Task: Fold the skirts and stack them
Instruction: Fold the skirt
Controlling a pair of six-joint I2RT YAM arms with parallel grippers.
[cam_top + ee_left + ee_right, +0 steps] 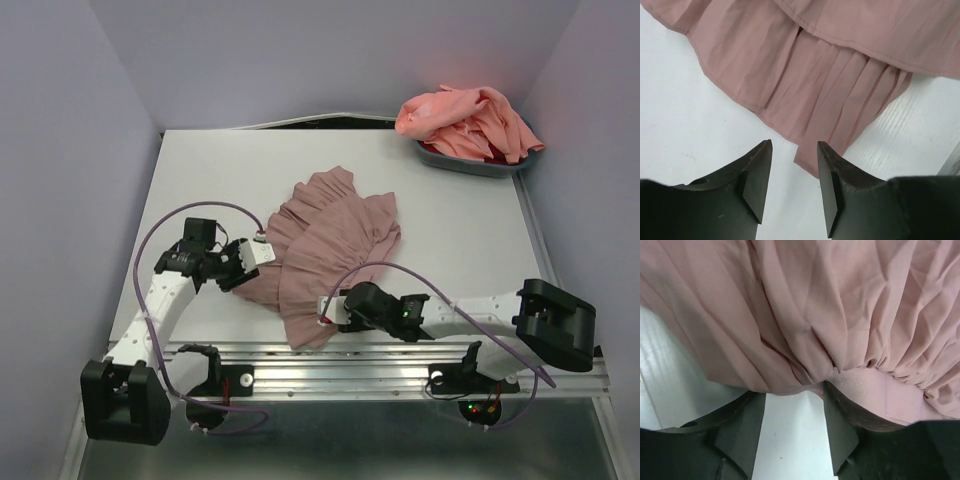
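"So, where did the two skirts lie?"

"Well apart; the mauve-pink skirt (325, 255) lay in loose, rumpled layers on the middle of the tabletop (200, 170), its pleats fanning toward the far side; the coral skirt (462, 122) sat heaped in a grey bin (480, 166) at the far right corner, spilling over the rim."

"And the left fingers (755, 170)?"

"Low beside the mauve-pink skirt's left edge, where the left arm (160, 300) reached in; they stood a moderate way apart over bare tabletop, with nothing between them; a hem corner (807, 167) of the skirt pointed into the gap just ahead of the tips; whether it touched them, I could not tell."

"What of the right fingers (840, 425)?"

"They were parted too; the right arm (470, 315) stretched leftward along the near side, just beyond the metal rail (380, 365), and ended at the skirt's near edge; white tabletop showed in the gap between the fingers, so nothing was clamped there; gathered cloth met the tips, and the smooth waistband (890, 395) lay across the end of one finger."

"Did anything rest on the mauve-pink skirt?"

"Nothing but its own folds; one layer overlapped another near the left edge."
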